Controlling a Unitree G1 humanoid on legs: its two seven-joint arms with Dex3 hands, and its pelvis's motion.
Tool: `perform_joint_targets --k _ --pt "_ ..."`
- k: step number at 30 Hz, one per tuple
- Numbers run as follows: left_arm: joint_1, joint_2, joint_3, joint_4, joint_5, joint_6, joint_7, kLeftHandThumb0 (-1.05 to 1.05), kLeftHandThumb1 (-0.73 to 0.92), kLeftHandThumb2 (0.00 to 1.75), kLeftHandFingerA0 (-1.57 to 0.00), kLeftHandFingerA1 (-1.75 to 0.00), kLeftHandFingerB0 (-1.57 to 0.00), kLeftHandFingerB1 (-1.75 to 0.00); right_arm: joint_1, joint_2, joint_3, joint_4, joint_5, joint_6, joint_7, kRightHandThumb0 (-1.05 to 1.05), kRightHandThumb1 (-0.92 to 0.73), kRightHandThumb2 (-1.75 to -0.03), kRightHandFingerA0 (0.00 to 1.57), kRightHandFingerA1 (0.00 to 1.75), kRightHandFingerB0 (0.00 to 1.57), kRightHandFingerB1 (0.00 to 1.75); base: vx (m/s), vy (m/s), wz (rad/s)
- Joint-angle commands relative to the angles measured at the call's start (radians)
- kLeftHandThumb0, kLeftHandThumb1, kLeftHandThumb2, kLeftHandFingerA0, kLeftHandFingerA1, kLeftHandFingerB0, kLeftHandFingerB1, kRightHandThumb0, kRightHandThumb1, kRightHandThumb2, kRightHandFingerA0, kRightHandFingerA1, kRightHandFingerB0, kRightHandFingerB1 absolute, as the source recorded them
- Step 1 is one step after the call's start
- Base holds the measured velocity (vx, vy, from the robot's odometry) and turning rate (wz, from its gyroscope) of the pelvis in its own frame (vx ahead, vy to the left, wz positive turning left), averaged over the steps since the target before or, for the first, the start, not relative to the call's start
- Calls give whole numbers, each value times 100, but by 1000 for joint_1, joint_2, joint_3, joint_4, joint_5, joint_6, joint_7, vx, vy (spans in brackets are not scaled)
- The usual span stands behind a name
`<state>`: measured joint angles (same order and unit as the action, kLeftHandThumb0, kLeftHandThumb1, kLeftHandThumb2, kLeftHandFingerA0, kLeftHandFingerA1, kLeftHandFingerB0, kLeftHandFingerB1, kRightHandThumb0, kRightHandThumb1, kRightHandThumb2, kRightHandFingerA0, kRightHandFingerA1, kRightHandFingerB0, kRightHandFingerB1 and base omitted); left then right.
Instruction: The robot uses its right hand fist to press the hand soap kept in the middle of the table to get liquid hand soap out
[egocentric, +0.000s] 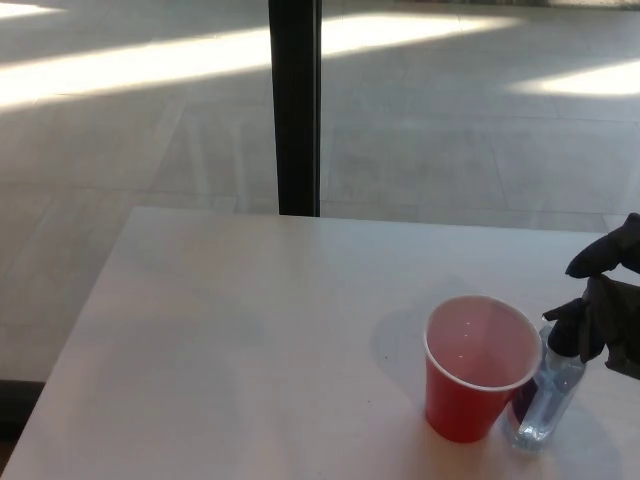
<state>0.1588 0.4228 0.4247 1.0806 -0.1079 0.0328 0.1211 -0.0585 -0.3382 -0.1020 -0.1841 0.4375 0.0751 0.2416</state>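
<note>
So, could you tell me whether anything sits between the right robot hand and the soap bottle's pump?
Nothing visible does: the right robot hand is already at the pump of the soap bottle. The red cup stands on the bottle's other side.

Single head view, probably high, down over table (250, 330)

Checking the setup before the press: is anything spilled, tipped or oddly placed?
Nothing is spilled or tipped. The soap bottle and red cup stand upright, close together, near the table's right front rather than its middle. The right robot hand is at the pump, partly cut off by the frame edge.
</note>
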Motion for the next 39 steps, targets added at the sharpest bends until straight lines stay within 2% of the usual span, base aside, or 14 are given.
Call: perform_joint_targets --k 1,2,6,10,19,20,21,25,29,34,39 --pt "0 18 5 9 -13 -15 -6 -33 46 91 -79 -97 -60 -82 103 4 56 82 -50 162 -7 -26 -67 -98 105 175 67 151 0 0 0" --pt "0 17 1 7 -10 -17 -8 -35 46 91 -81 -97 -59 -82 102 9 59 89 -50 155 -4 -25 -67 -103 106 175 77 139 0 0 0" --pt "3 14 4 -10 -14 -1 -4 -33 46 91 -81 -98 -58 -82 110 18 72 93 -51 151 -12 -25 -67 -104 107 175 77 138 0 0 0" --pt "-11 16 -2 -3 -8 9 8 -32 47 91 -80 -95 -52 -76 122 29 85 90 -54 157 -28 -26 -68 -102 105 175 75 142 0 0 0" --pt "-10 17 -3 -5 -8 -1 5 -33 47 90 -82 -100 -58 -82 158 44 131 115 -72 148 -33 -24 -66 -105 104 175 73 146 0 0 0" --pt "-11 18 -4 -4 -7 1 6 -33 47 91 -83 -99 -57 -81 160 46 134 124 -71 147 -33 -25 -67 -101 106 175 63 166 0 0 0" --pt "-13 19 -4 -2 -6 3 6 -33 48 90 -83 -100 -60 -82 165 48 139 140 -71 143 -30 -25 -65 -105 105 175 63 168 0 0 0" --pt "-20 20 0 8 -11 -5 3 -32 46 91 -84 -102 -60 -83 168 45 149 178 -80 128 -32 -28 -65 -103 106 175 67 163 0 0 0" --pt "-28 23 -1 22 -8 -4 6 -32 46 92 -84 -99 -56 -79 176 31 159 198 -96 126 -37 -27 -67 -100 105 175 65 164 0 0 0" --pt "-32 26 -3 7 -7 2 3 -34 45 93 -84 -99 -58 -82 170 18 163 223 -104 102 -26 -27 -66 -103 104 175 62 166 0 0 0" --pt "-28 28 -13 -5 4 10 9 -33 47 90 -83 -97 -58 -80 175 -32 151 216 -82 120 8 -27 -66 -100 104 175 62 167 0 0 0"
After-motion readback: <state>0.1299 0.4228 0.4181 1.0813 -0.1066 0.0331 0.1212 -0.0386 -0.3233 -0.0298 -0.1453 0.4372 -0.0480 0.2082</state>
